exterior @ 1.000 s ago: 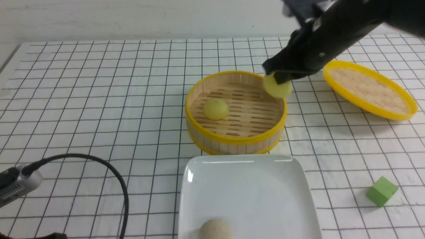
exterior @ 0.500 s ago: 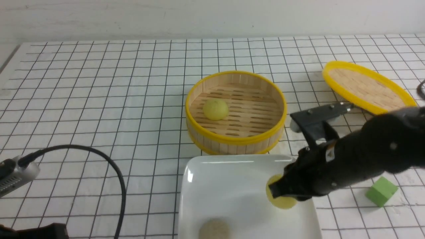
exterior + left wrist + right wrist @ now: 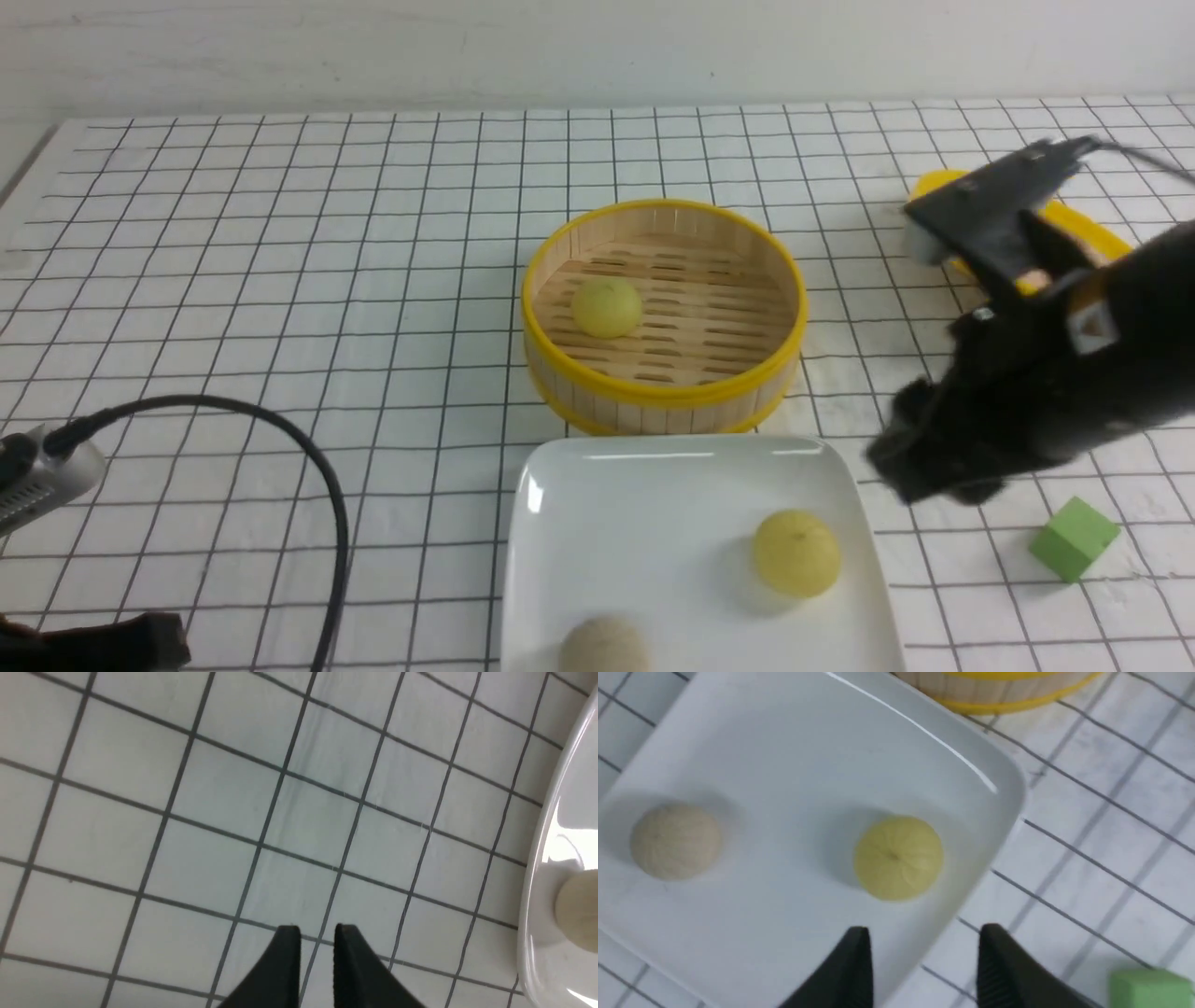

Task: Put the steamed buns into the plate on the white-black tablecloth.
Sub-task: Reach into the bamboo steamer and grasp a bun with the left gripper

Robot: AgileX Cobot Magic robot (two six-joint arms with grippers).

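Observation:
One pale yellow-green steamed bun lies on the right part of the white plate; it also shows in the right wrist view on the plate. The other bun sits in the bamboo steamer basket. My right gripper hangs open and empty above the plate's right edge, its fingertips apart just short of the bun. My left gripper is part open over the white-black tablecloth, left of the plate's rim.
A beige rough ball lies at the plate's front edge, also in the right wrist view. A bamboo lid lies at the back right, partly behind my right arm. A green cube sits right of the plate. A black cable curves at the front left.
My right gripper carried a bun from the steamer basket to the plate, let it go there, and has risen back to the right, open. The other bun has not moved.

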